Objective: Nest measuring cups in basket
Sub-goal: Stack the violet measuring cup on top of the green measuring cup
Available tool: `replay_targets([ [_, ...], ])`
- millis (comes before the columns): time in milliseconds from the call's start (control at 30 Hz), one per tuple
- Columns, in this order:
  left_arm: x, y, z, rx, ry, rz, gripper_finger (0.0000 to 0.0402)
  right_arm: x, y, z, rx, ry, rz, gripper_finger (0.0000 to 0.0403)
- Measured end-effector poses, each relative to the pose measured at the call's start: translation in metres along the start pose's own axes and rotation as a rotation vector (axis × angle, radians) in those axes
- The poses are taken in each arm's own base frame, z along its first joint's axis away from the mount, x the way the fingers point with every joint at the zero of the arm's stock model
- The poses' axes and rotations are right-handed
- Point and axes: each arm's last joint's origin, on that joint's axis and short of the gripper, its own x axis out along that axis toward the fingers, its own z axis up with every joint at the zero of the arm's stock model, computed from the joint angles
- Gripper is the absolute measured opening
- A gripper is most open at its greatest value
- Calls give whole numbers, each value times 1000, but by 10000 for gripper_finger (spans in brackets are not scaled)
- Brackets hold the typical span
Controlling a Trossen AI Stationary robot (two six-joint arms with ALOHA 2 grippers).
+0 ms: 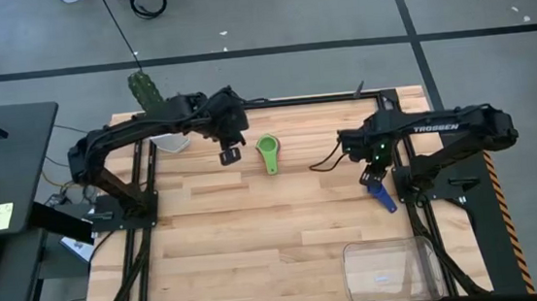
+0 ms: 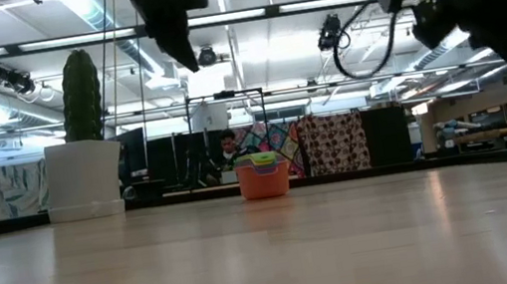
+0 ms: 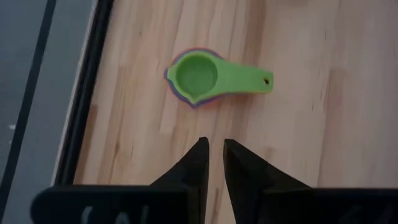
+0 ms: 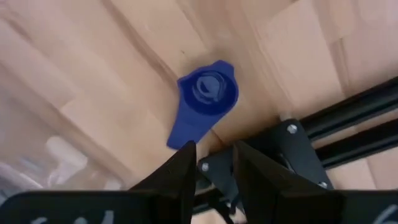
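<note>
Overhead: one nested plastic measuring-cup stack, green on top [image 1: 268,152], just beside empty, narrowly parted left gripper [image 1: 230,155]; one dark blue plastic cup [image 1: 382,194] below likewise empty, narrowly parted right gripper [image 1: 372,174]; one clear plastic tub [image 1: 392,271].

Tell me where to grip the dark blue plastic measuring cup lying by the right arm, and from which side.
Grip the dark blue plastic measuring cup by its short flat handle, coming straight down from above. It seems to lie bowl-up on the wooden table, and the handle juts out flat. The right gripper hangs just above it, fingers slightly apart.
</note>
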Motion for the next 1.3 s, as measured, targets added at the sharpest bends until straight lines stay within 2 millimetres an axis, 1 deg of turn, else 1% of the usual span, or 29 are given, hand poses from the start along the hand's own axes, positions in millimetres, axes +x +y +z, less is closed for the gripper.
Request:
replay_targets([
  [133, -11, 2, -3, -5, -22, 1, 52, 24, -2, 2, 3, 8, -11, 110],
  [267, -20, 2, -4, -7, -46, 5, 52, 45, -7, 1, 32, 9, -67, 110],
  [367, -22, 2, -4, -9, -58, 8, 52, 58, -11, -2, 35, 34, -80, 110],
  [467, -23, 2, -4, -20, -61, 7, 52, 69, -13, -2, 30, 22, -74, 110],
  [767, -23, 2, -1, -24, -95, 13, 52, 85, -14, 2, 12, -38, -51, 110],
  [1133, -23, 3, -1, -25, -99, 13, 52, 98, -16, 4, 18, -90, -27, 110],
  [1233, -23, 3, -1, -25, -98, 13, 52, 99, -16, 5, 47, -105, -17, 101],
  [1300, -23, 3, -1, -25, -98, 13, 52, 99, -15, 7, 86, -114, 4, 84],
])
